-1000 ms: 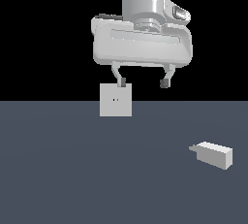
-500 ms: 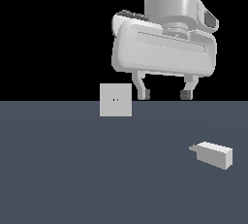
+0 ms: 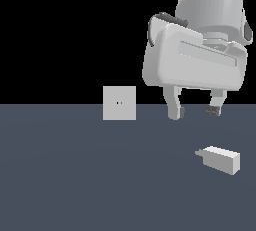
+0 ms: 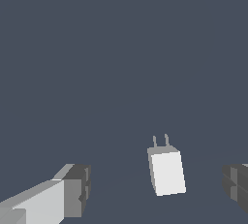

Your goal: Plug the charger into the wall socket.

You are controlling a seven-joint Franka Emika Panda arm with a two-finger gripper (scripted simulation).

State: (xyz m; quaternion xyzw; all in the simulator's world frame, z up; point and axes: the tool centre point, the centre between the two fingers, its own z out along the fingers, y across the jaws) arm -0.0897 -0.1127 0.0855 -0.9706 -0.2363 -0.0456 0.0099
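The charger is a small light-grey box lying on the dark floor at the exterior view's right, its prong nub pointing toward the exterior view's left. In the wrist view the charger shows two thin prongs and lies between the fingertips, far below them. The wall socket is a flat upright square plate with two tiny dark holes, standing at the exterior view's centre-left. My gripper hangs open and empty above the charger, a little toward the socket side. Two fingertips show in the wrist view.
The dark grey-blue floor spreads all around the two objects. Black background fills the upper part of the exterior view.
My gripper has moved from above the socket toward the exterior view's right and closer to the camera, arriving over the charger. It stays open. Charger and socket have not moved.
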